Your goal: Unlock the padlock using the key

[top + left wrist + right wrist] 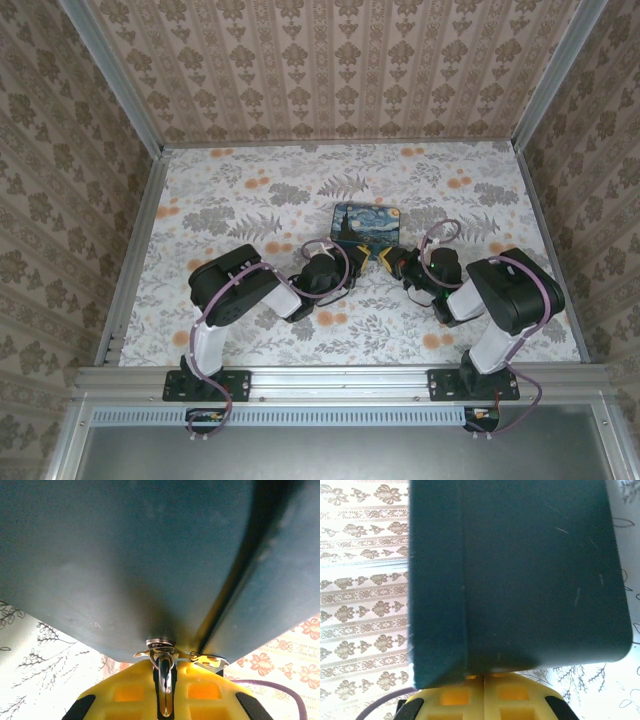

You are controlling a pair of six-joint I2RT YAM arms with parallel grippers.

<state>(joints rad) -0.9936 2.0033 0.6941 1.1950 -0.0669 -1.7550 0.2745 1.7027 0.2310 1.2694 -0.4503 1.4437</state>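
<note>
While the right tool pinches the key seated in the padlock, gripped by the narrow left tool just near the painted box, an off-axis twist could bend the key or wrench the padlock free

A: How many arms do you count?
B: 2, the left arm and the right arm, with 2 grippers: the left gripper and the right gripper.
A: Boxes?
B: 1 painted box.
A: Locks and keys?
B: 1 padlock and 1 key.
A: And around them?
B: 1 floral table and 3 papered walls.
</note>
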